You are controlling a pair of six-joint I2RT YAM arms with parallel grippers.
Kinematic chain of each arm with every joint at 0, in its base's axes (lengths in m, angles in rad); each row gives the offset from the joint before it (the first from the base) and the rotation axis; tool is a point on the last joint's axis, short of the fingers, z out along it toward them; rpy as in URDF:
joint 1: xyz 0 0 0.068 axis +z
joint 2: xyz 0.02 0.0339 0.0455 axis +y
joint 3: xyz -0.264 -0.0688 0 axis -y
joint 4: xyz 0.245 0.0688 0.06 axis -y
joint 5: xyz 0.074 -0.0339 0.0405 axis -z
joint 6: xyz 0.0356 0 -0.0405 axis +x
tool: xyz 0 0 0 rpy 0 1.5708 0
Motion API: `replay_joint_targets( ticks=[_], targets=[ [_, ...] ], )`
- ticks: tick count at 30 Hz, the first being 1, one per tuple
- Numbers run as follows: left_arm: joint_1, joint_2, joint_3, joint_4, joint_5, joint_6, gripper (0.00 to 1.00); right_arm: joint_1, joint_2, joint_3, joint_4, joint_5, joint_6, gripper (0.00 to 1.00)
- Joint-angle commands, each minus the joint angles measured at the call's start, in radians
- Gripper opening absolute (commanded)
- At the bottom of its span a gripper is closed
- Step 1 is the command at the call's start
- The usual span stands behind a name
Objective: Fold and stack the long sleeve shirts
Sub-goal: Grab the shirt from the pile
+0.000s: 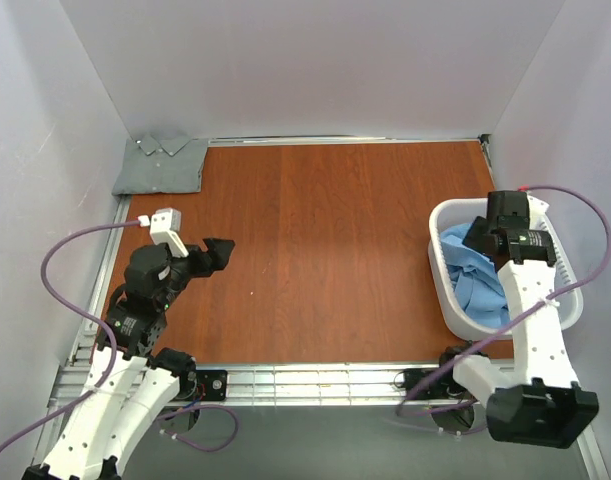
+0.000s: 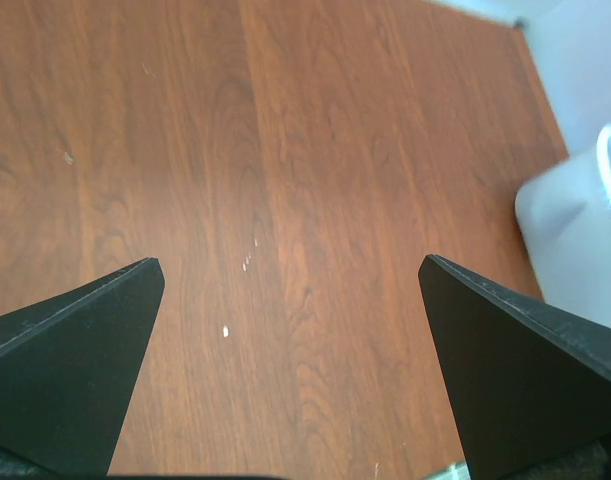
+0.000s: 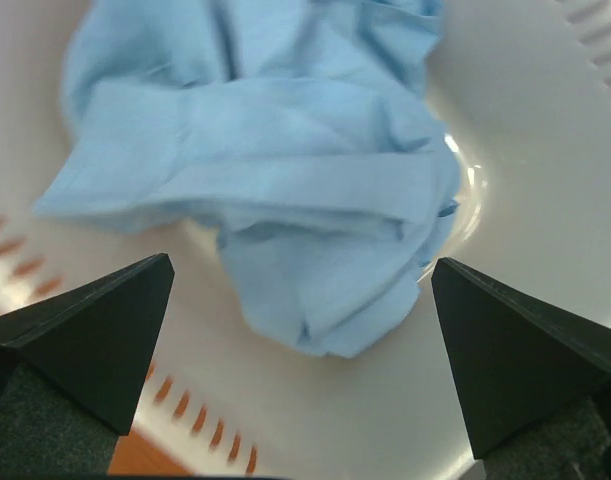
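While both arms are raised above the wooden table (image 1: 325, 250), the right gripper (image 1: 482, 234) is positioned over the white laundry basket (image 1: 442, 222), which stands at the table's right edge. Its jaws are spread wide and nothing is clamped between them. The light blue shirt (image 1: 477, 280) is seen lying crumpled inside the basket, below this gripper. In the right wrist view the shirt (image 3: 285, 200) is shown as a loose, creased heap on the basket's white floor (image 3: 545, 180), framed by the two dark fingers (image 3: 95, 340). The fingertips do not touch the cloth.

The left gripper (image 1: 220, 252) is held over the left part of the table and is pointed towards its middle. Its jaws are likewise parted fully, with nothing gripped. In the left wrist view only bare wood (image 2: 335, 150) with a few pale specks is seen between the fingers (image 2: 75, 360), and the basket's wall (image 2: 565, 230) is visible at the right edge.

The grey-green shirt (image 1: 163, 165) is laid folded in the far left corner of the table, collar upward, close to the back wall. It is well apart from both grippers and from the basket.
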Motion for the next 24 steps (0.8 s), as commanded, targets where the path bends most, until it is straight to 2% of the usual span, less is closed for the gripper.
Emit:
replay_joint_targets(
  ticks=[1,2,6,15,17,18,19,21,22,24],
  targets=[
    [-0.004,-0.05,-0.222,0.171,0.127,0.011,0.98,-0.254,0.063,-0.098,0.185,-0.146,0.165,0.99],
    [-0.002,-0.076,-0.268,0.208,0.157,0.001,0.97,-0.294,0.077,-0.14,0.22,-0.166,0.217,0.99],
    [-0.004,-0.072,-0.249,0.208,0.17,0.025,0.96,-0.357,0.114,-0.278,0.42,-0.244,0.314,0.98],
    [-0.004,-0.084,-0.244,0.194,0.11,0.016,0.96,-0.365,0.249,-0.358,0.53,-0.261,0.299,0.98],
    [-0.004,-0.084,-0.238,0.182,0.072,0.011,0.96,-0.366,0.273,-0.388,0.549,-0.264,0.296,0.92],
    [-0.002,-0.086,-0.238,0.178,0.061,0.008,0.96,-0.368,0.278,-0.399,0.569,-0.268,0.287,0.87],
    [-0.004,-0.087,-0.237,0.175,0.052,0.005,0.96,-0.368,0.278,-0.407,0.575,-0.269,0.282,0.68],
    [-0.004,-0.087,-0.237,0.17,0.033,0.004,0.97,-0.368,0.269,-0.412,0.578,-0.269,0.267,0.46],
    [-0.002,-0.089,-0.237,0.17,0.03,0.004,0.97,-0.368,0.258,-0.407,0.575,-0.271,0.241,0.29],
    [-0.004,-0.083,-0.235,0.168,0.022,0.005,0.97,-0.368,0.217,-0.376,0.561,-0.277,0.216,0.13]
  ],
)
